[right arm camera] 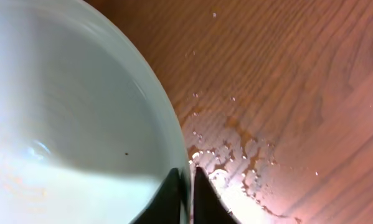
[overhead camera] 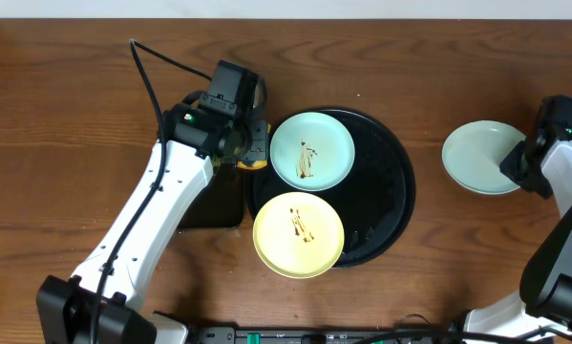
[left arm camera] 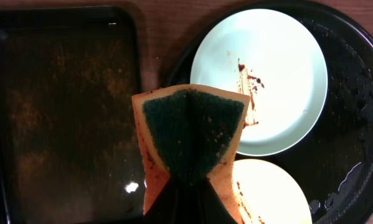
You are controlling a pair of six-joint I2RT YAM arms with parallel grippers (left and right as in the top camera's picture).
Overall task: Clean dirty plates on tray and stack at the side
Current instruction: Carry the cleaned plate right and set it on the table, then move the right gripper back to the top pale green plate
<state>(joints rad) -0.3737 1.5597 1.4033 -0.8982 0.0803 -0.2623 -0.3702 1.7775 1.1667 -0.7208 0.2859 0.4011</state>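
A mint plate and a yellow plate, both with brown streaks at centre, lie on the round black tray. The yellow one overhangs the tray's front-left rim. My left gripper hovers at the tray's left edge, shut on a yellow sponge with a green scrub face. Below the sponge I see the streaked mint plate and the yellow plate. Another mint plate is held just over the wooden table at the right. My right gripper is shut on the rim of that plate.
A rectangular black tray sits left of the round tray, partly under my left arm. Water drops wet the wood beside the right-hand plate. A black cable trails over the table behind the left arm.
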